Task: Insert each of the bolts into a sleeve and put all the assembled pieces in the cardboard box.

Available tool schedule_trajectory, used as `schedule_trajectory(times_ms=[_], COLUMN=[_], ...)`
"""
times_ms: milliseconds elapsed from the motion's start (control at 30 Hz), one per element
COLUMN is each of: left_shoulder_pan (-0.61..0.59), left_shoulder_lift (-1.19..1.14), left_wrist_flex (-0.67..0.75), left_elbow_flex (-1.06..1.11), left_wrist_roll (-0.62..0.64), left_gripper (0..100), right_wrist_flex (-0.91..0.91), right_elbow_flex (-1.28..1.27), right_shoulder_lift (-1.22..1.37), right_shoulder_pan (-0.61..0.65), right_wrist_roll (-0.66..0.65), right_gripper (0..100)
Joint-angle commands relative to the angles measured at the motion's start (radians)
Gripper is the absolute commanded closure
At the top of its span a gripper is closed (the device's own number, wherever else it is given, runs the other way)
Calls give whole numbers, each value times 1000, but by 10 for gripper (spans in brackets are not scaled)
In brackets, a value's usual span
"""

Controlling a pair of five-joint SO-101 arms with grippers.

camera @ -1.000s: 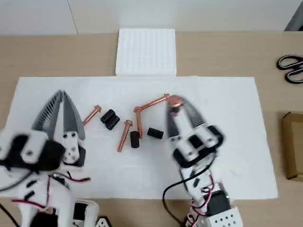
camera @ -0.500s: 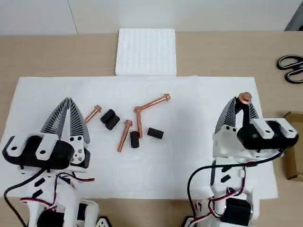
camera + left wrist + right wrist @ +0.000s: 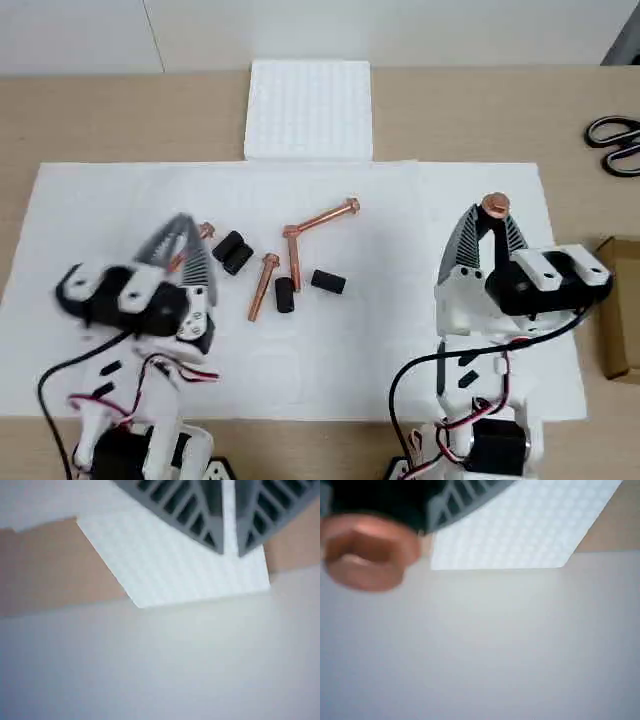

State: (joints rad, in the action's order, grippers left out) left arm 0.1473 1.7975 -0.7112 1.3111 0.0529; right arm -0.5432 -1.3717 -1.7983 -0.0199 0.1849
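Observation:
My right gripper point(image 3: 492, 212) is over the right part of the white sheet, shut on a copper bolt point(image 3: 493, 206) whose head sticks out at the tips. In the right wrist view the bolt head point(image 3: 366, 555) sits below a black sleeve point(image 3: 375, 500). Three loose bolts point(image 3: 263, 287) point(image 3: 293, 258) point(image 3: 325, 217) and several black sleeves point(image 3: 232, 252) point(image 3: 285, 294) point(image 3: 328, 282) lie mid-sheet. My left gripper point(image 3: 186, 224) hangs over another bolt point(image 3: 204, 232), its fingers point(image 3: 200, 515) a thin slit apart, holding nothing. The cardboard box point(image 3: 620, 310) is at the right edge.
A white foam block point(image 3: 308, 110) lies beyond the sheet's far edge. Scissors point(image 3: 614, 145) rest at the far right. The white sheet point(image 3: 500, 390) covers most of the wooden table point(image 3: 100, 110).
My right gripper swung from the sheet's centre to the right, carrying the bolt, then eased slightly left. My left gripper moved right, towards the leftmost bolt.

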Motion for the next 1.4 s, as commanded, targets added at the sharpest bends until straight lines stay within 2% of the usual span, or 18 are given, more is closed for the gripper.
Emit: schedule_trajectory(times_ms=[0, 233, 367, 467, 567, 700, 767, 933, 1033, 1200, 1300, 1367], left_shoulder_pan=[34, 28, 26, -38, -150, -222, -229, -224, -224, -226, -229, -229], left_shoulder_lift=[11, 11, 11, 18, 20, 20, 20, 18, 18, 20, 20, 20], left_wrist_flex=[5, -8, -51, -51, -48, 5, 71, 86, 20, -195, -206, -206], left_elbow_flex=[24, 104, 179, 213, 229, 294, 369, 371, 371, 371, 369, 369], left_wrist_roll=[0, 0, 20, 146, 218, 222, 219, 226, 226, 226, 226, 226], left_gripper=[994, 994, 994, 994, 994, 994, 994, 994, 994, 994, 994, 994], right_wrist_flex=[-2, -2, -2, -2, -2, 5, 1, -4, -4, -4, -2, -2], right_elbow_flex=[64, 32, 20, 21, 23, 25, 38, 40, -6, -68, -66, -69], right_shoulder_lift=[-15, -15, -15, -16, -18, -18, -18, -18, -18, -18, -18, -18], right_shoulder_pan=[7, 10, 88, 170, 186, 189, 189, 186, 189, 188, 189, 189], right_wrist_roll=[9, 9, 8, 6, 5, -54, -71, -72, -72, -72, -77, -126], right_gripper=[995, 995, 995, 995, 995, 995, 995, 995, 995, 995, 995, 995])
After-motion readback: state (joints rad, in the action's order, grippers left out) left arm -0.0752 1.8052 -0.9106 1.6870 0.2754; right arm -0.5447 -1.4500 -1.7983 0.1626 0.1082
